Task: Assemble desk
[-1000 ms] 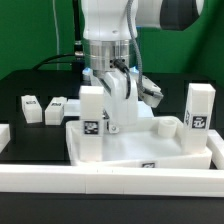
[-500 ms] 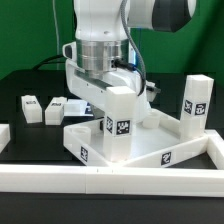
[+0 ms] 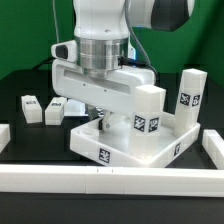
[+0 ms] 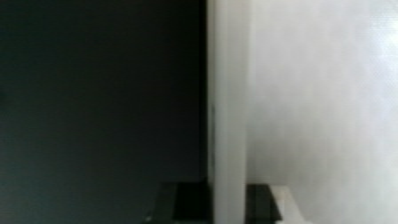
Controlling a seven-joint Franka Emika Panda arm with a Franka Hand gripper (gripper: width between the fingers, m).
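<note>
The step in hand was judged to be a turning of the tabletop [image 3: 120, 148] on the surface [image 3: 18, 88], so that a bare corner could be brought within reach. To do this well, room would have to be left at the exterior view's left, where a loose leg [image 3: 30, 107] and a second leg [image 3: 57, 108] were laid just beside each other, apart from the tabletop. In the middle, the pincer [image 3: 100, 117] was pressed together on the tabletop's rim: in the wrist view a white wall was seen clamped between the dark fingers [image 4: 187, 205]. So thin a hold would best be held firm and the turn made slowly and level, lest the rim be twisted out; whether the tabletop was raised off the surface could not be told. Toward the right, care would be owed to the near upright leg [image 3: 150, 108] and the right upright leg [image 3: 191, 92], which might be shaken loose. The tabletop was seen as a white tray with a raised rim, tagged in black and white on its outer faces, set askew at mid-surface just behind the front rail [image 3: 100, 182]; the two upright legs, tagged likewise, were stood at its corners.
</note>
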